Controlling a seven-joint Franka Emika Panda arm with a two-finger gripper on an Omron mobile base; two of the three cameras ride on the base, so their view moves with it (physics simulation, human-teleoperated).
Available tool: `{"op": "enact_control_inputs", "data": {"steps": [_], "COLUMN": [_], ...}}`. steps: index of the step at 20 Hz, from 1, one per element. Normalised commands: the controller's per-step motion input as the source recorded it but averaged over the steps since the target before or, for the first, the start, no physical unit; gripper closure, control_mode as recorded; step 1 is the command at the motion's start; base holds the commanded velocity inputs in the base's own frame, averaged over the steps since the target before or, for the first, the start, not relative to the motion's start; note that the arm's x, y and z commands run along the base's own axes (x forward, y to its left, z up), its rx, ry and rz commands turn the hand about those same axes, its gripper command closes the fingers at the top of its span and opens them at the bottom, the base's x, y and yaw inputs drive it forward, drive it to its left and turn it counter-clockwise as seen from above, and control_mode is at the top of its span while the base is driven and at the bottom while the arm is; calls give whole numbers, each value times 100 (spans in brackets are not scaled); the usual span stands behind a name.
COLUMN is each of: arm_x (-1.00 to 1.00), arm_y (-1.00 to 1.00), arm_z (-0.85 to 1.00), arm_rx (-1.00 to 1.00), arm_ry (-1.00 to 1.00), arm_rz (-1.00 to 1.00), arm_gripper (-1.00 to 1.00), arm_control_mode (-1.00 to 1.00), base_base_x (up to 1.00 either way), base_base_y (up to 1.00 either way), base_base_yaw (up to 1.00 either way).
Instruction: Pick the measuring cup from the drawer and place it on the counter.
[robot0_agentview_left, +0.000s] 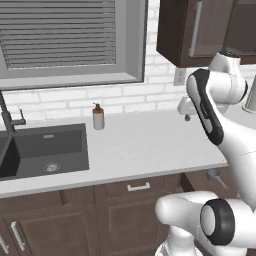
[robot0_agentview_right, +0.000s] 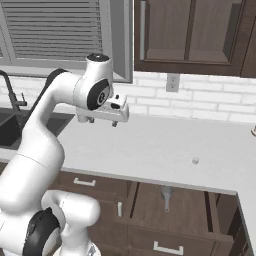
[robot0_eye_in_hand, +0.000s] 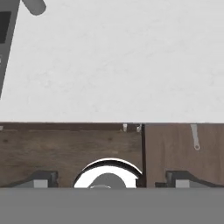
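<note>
Pincer (robot0_agentview_right: 114, 123) hung spread and empty above the desk (robot0_agentview_right: 165, 145); should descend squarely over the measuring cup (robot0_agentview_right: 166, 192) in the drawer (robot0_agentview_right: 185, 210).

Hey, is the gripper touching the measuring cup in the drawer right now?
Apart. In the right base view the gripper hangs above the counter, while the measuring cup lies below in the open drawer.

The white arm is seen folded high, its elbow raised and forearm reaching forward, with the gripper (robot0_agentview_right: 102, 121) pointed downward; its two dark fingertips (robot0_eye_in_hand: 42, 179) are held wide apart, nothing gripped between them
</note>
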Motion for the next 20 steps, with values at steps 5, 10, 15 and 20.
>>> {"op": "enact_control_inputs", "data": {"steps": [5,10,15,20], "arm_x": [-28,-56,-62,-35], "arm_y": [-100,-100,-100,-100], "arm_z": [-26,-79,-89,-79], "arm_rx": [3,0,-1,-6], "arm_ry": [11,0,0,0], "arm_rz": [0,0,0,0], "arm_gripper": [-100,-100,-100,-100], "arm_control_mode": [-100,-100,-100,-100], "base_base_x": [0,0,0,0], "base_base_y": [0,0,0,0], "base_base_yaw": [0,0,0,0]}}
